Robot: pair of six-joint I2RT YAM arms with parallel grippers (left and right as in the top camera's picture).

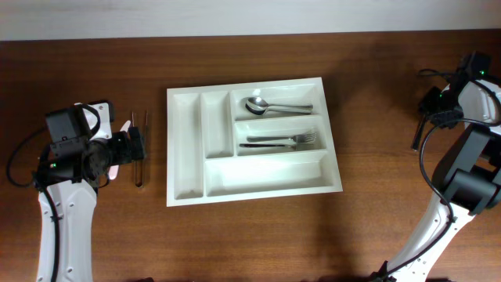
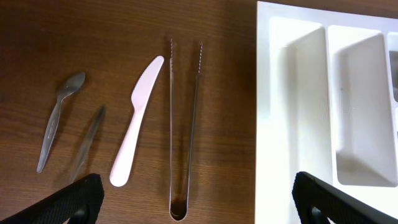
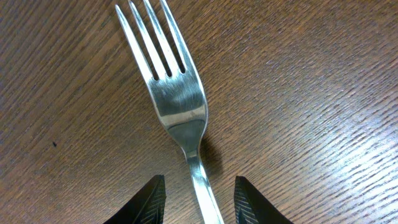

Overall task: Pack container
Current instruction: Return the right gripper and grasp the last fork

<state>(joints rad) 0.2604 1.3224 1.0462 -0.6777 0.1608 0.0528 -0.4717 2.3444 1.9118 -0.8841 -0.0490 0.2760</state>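
Observation:
The white container (image 1: 176, 149) lies mid-table, with a spoon (image 1: 274, 106) in its top long compartment and a fork with a knife (image 1: 282, 141) in the middle one. My left gripper (image 1: 133, 146) hovers wide open over the bend of the metal tongs (image 2: 184, 124), its fingertips (image 2: 81, 199) far apart, and the container's left wall (image 2: 273, 124) runs beside it. At the far right, my right gripper (image 3: 200, 199) straddles the handle of a metal fork (image 3: 177, 106) lying flat on the wood. A gap shows on each side of the handle.
Left of the tongs lie a white plastic knife (image 2: 137, 118), a metal spoon (image 2: 57, 118) and another slim metal piece (image 2: 90, 140). The container's two narrow compartments and its bottom long one hold nothing. The right arm (image 1: 470, 157) rises along the table's right edge.

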